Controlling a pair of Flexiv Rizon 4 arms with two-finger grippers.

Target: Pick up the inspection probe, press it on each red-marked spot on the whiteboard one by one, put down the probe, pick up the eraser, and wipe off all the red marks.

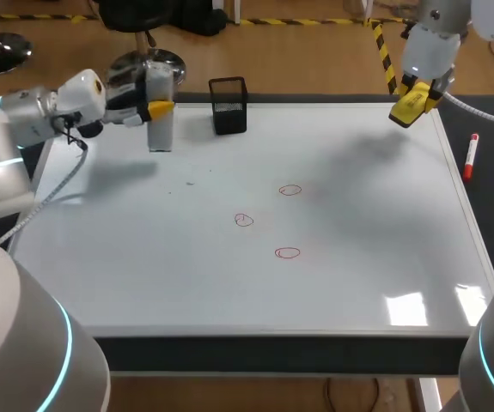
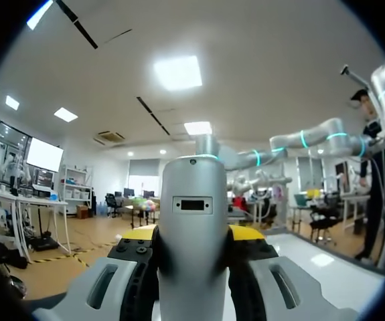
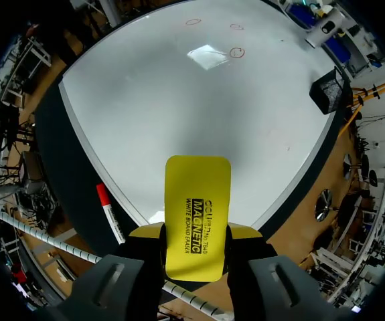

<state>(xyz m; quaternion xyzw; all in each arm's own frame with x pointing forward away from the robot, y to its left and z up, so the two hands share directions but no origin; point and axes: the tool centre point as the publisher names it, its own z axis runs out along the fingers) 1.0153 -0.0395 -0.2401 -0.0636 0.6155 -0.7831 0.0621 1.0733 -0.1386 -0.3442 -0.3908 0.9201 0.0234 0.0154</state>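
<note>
My left gripper [image 1: 160, 108] is shut on the grey inspection probe [image 1: 161, 124] and holds it upright over the whiteboard's [image 1: 229, 283] far left corner. In the left wrist view the probe [image 2: 192, 221] fills the space between the yellow fingertips [image 2: 137, 233]. At the far right edge my right gripper [image 1: 414, 101] is shut on the yellow eraser [image 1: 407, 108], above the board. The eraser [image 3: 197, 217] stands out ahead of the right gripper [image 3: 195, 235]. Three red circles [image 1: 290, 190] [image 1: 244, 221] [image 1: 288, 252] mark the board's middle; the right wrist view shows them [image 3: 236, 51] far ahead.
A black mesh holder [image 1: 228, 105] stands at the board's far edge, just right of the probe. A red-capped marker [image 1: 470, 157] [image 3: 110, 210] lies on the dark strip beside the board's right edge, also seen beside the right gripper.
</note>
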